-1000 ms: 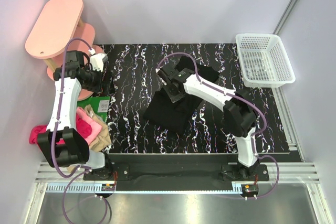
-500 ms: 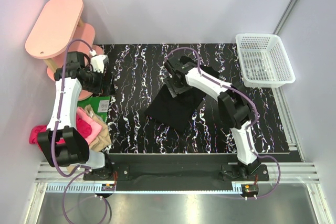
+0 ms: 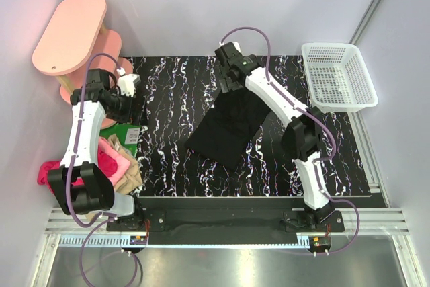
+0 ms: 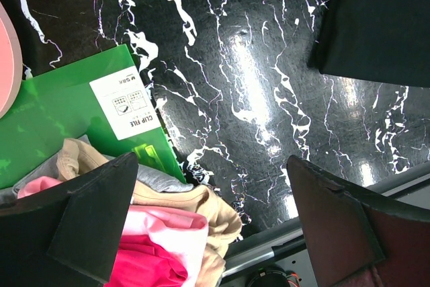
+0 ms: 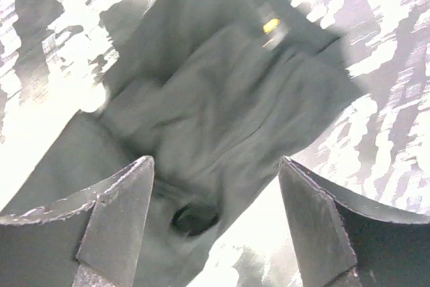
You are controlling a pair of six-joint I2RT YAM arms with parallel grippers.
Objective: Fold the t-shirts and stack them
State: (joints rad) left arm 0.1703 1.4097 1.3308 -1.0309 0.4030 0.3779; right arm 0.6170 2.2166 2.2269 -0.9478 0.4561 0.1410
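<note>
BLACK T-SHIRT (image 3: 228,126): partly folded, flat on marbled table (image 3: 168,99), well right of green clip file (image 4: 67,112) | PINK/MAGENTA/TAN T-SHIRTS (image 3: 119,165): piled on clip file's near edge | RIGHT GRIPPER (image 5: 215,226): fingers spread, gripping nothing, above black t-shirt | LEFT GRIPPER (image 4: 215,216): fingers spread wide, gripping nothing, above clip file's right corner

A black, white-veined marble tabletop (image 3: 175,92) sits between pale, evenly lit walls (image 3: 235,5). A pink three-tier stand (image 3: 70,31) occupies the far left corner, a white mesh basket (image 3: 329,46) the far right. A metal rail (image 3: 222,223) runs along the near edge.
</note>
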